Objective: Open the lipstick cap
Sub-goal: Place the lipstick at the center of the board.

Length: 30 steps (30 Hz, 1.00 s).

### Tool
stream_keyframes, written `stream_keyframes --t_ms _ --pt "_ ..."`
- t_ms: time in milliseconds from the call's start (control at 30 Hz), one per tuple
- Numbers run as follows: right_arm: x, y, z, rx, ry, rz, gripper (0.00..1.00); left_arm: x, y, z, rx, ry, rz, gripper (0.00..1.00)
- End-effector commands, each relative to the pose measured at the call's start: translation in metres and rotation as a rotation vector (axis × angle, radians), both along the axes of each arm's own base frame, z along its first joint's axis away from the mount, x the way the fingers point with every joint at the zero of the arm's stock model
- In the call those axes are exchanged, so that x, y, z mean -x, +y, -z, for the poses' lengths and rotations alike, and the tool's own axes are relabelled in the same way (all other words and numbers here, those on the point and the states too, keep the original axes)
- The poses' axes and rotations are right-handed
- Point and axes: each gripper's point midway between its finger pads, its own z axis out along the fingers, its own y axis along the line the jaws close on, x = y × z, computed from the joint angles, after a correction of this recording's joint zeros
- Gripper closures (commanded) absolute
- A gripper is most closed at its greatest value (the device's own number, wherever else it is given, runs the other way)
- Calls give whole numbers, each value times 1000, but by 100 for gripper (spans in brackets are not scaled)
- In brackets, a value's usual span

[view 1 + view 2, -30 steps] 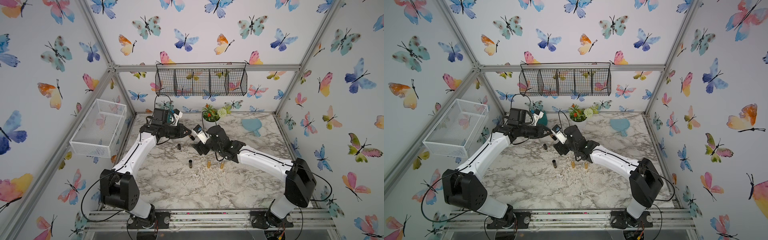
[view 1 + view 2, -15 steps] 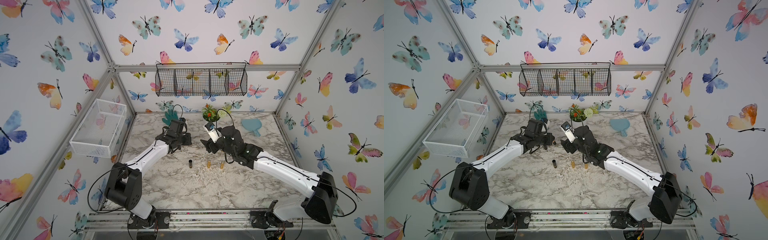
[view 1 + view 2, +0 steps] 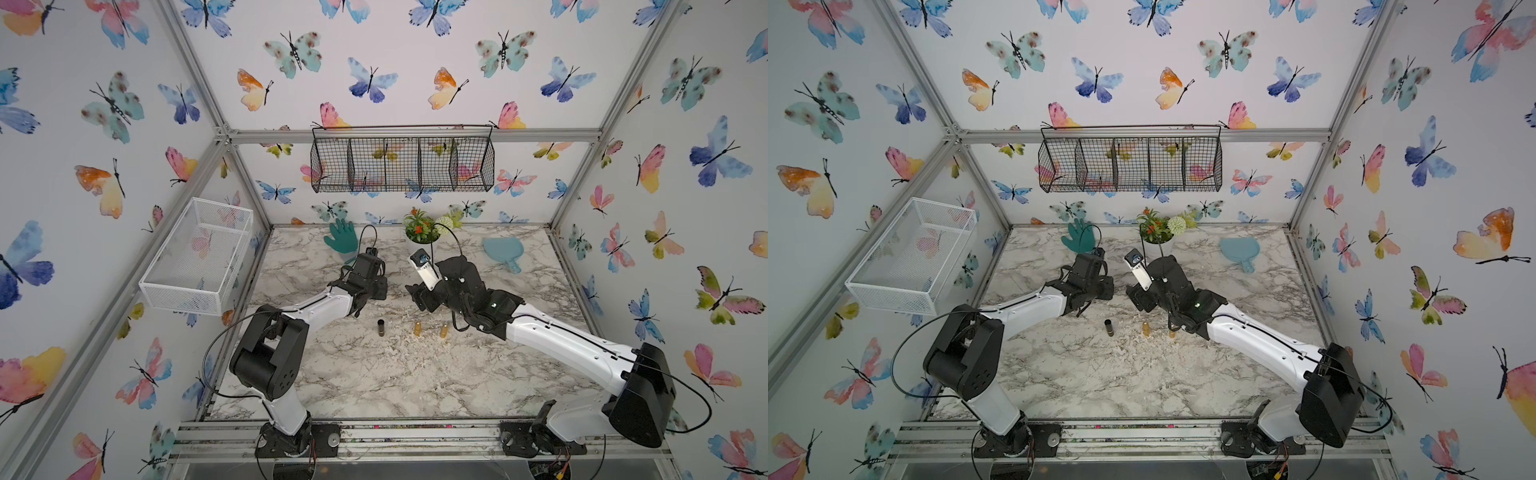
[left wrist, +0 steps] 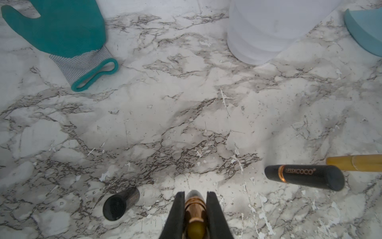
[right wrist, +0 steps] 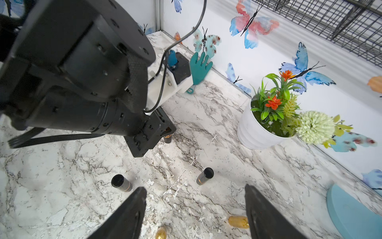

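My left gripper (image 4: 195,194) is shut on a lipstick (image 4: 195,207) with a gold collar. Its black base points at the marble, and its upper end between the fingers shows olive-yellow. In both top views this gripper (image 3: 376,289) (image 3: 1106,289) sits low at mid-table and hides the lipstick. A loose black cap (image 4: 119,203) rests beside the fingers with its hollow end showing. My right gripper (image 5: 195,187) (image 3: 415,297) hovers open and empty above the table, facing the left one.
A closed black lipstick (image 4: 306,178) (image 3: 380,327) stands nearby. Two gold pieces (image 3: 417,328) (image 3: 444,331) stand to its right. A teal glove (image 3: 343,241), a white flower pot (image 3: 422,237) and a blue paddle (image 3: 503,249) line the back. Wire baskets hang on the walls.
The two grippers, close together a second ago, have drawn apart. The left one has come down to the table, still shut. The right one has pulled back to the right, still open.
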Motion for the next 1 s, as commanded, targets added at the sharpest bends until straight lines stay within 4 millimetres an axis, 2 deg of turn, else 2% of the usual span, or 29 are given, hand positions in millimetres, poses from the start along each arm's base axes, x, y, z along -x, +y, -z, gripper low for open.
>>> stream_keyframes --t_ms 0,133,400,567,700,833,967 --pt "1 -2 8 22 11 10 24 -13 3 4 -27 -37 -29 91" --pt "0 1 13 33 22 8 24 -16 2 18 -45 -8 -29 91" --pt "-1 2 16 36 21 7 25 -19 3 31 -75 36 -32 89" --pt "-2 2 19 41 23 10 25 -17 4 37 -84 51 -30 84" --pt "-2 3 18 39 21 10 25 -15 4 36 -81 53 -28 74" --pt "-3 2 17 36 19 16 24 -15 4 31 -80 49 -23 59" --pt "-2 1 15 32 20 16 24 -15 2 18 -66 42 -17 53"
